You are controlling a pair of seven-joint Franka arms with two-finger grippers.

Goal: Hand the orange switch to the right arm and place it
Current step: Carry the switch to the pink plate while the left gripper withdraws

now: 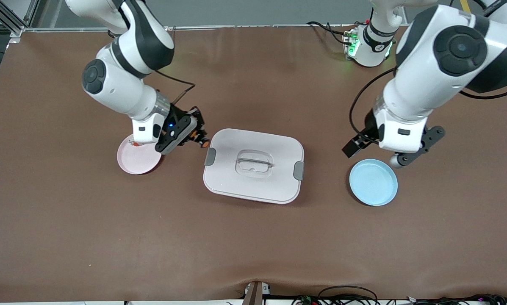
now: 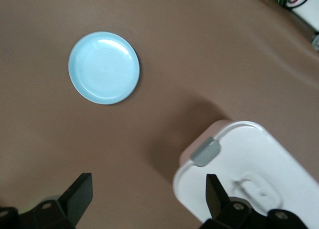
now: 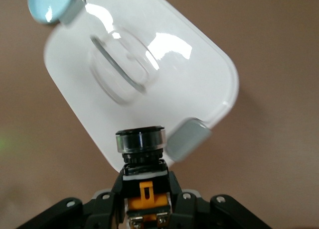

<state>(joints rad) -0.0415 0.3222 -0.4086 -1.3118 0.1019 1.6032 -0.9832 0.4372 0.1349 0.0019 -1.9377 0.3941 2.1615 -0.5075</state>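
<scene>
The orange switch is a small black cylinder with an orange body, and my right gripper is shut on it. In the right wrist view the switch sticks out from between the fingers of the right gripper, its black round end pointing at the white box. This gripper hangs over the table between the pink plate and the white lidded box. My left gripper is open and empty, moving over the table just above the blue plate. Its own view shows the left gripper with fingers wide apart.
The white box has grey clips at both ends and a clear handle recess in its lid. The blue plate holds nothing. A small reddish bit shows at the pink plate's rim under the right hand. Cables lie along the table's near edge.
</scene>
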